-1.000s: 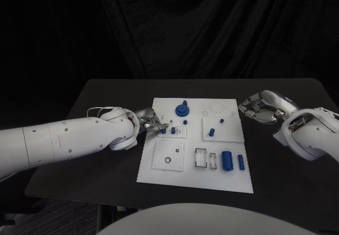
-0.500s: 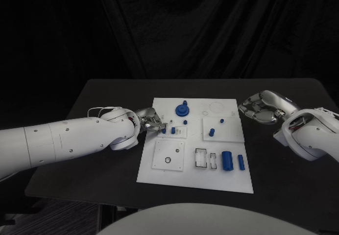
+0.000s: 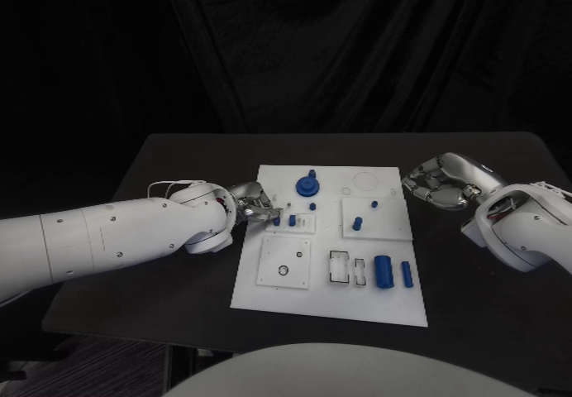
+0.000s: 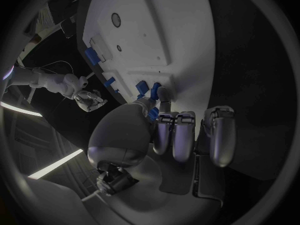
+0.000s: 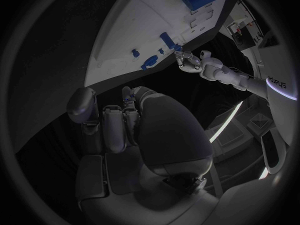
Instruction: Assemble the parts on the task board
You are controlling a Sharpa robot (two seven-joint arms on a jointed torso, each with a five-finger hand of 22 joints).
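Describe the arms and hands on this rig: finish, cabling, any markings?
Both arms have glossy white rounded shells with small dark screw points. The left hand and right hand are silver metal with segmented fingers and dark pads. A thin pale cable loops over the left wrist. The right wrist view shows dark lettering on the left arm.

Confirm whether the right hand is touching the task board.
No: in the head view the right hand hangs over the black table, apart from the task board's right edge.
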